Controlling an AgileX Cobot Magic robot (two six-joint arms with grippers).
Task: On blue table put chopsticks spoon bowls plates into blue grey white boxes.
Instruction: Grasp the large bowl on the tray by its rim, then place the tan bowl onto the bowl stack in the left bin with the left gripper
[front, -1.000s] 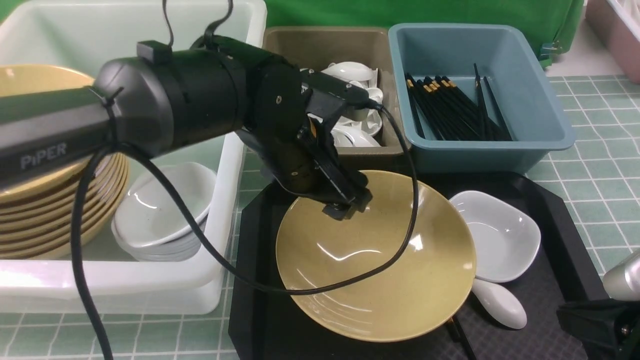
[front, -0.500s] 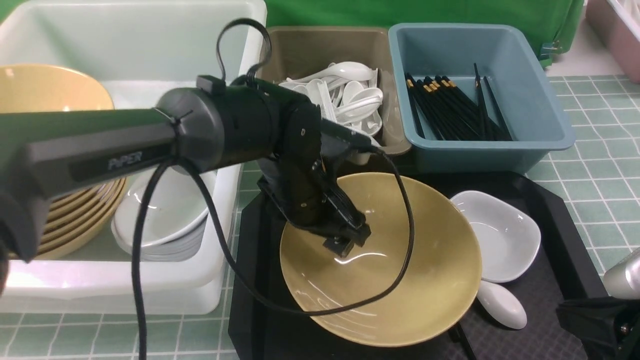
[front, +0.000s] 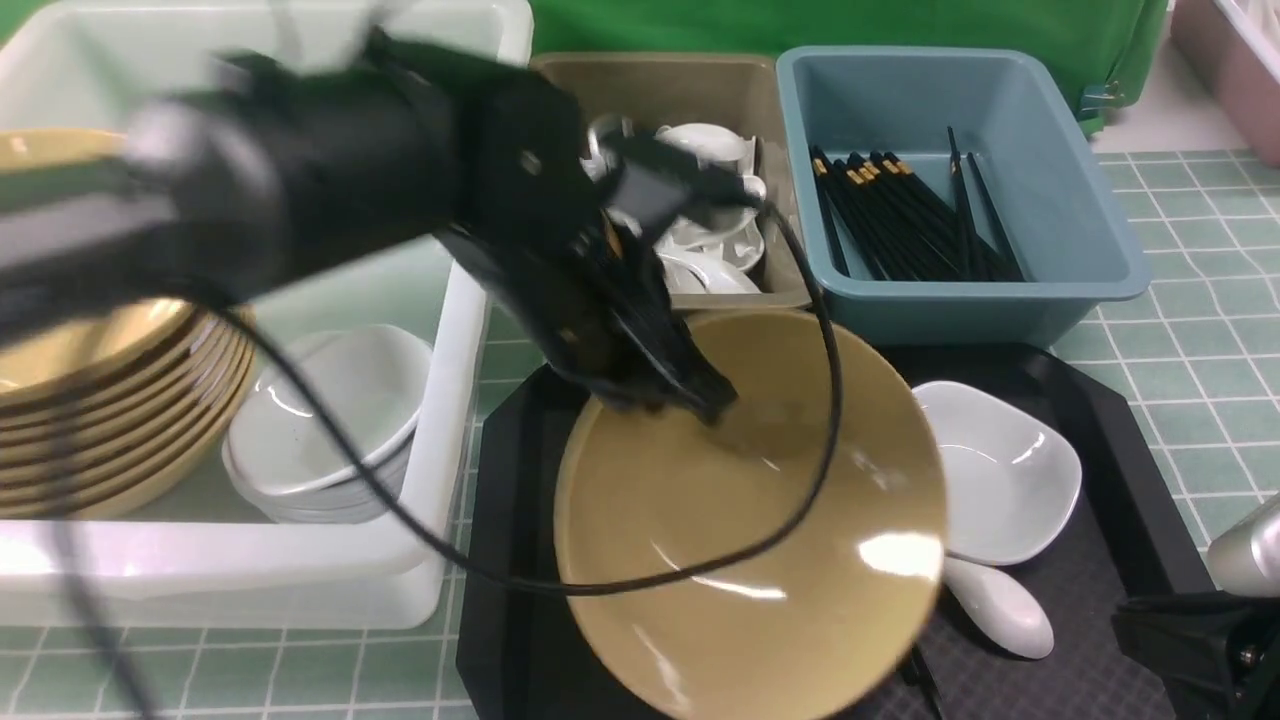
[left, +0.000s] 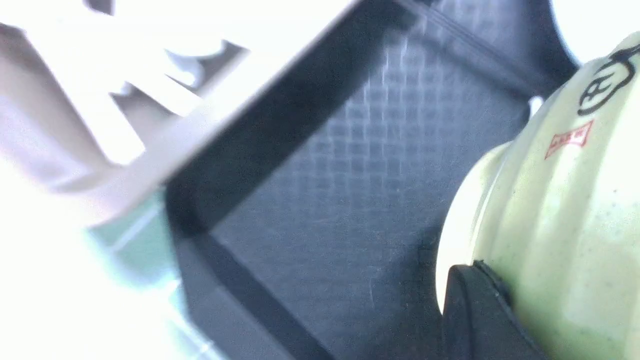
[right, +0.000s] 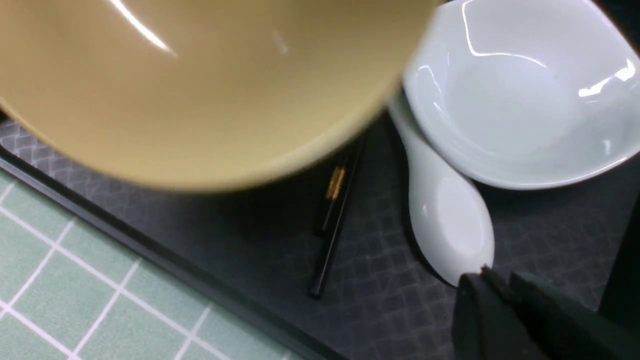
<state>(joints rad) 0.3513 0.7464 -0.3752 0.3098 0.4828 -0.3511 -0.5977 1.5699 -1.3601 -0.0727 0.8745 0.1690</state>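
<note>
My left gripper is shut on the far rim of a mustard-yellow bowl, which hangs tilted over the black tray. In the left wrist view one black finger presses on the bowl's outside. A white plate and a white spoon lie on the tray to the bowl's right. My right gripper is part open and empty, just past the spoon's scoop. Black chopsticks lie on the tray, partly under the bowl.
The white tub on the left holds a stack of yellow bowls and white plates. The grey box holds spoons, and the blue box holds chopsticks. The blue table surrounds them.
My left gripper went from open to shut on the bowl's far rim and lifted it. The bowl now tilts up off the tray. The right arm has stayed put.
</note>
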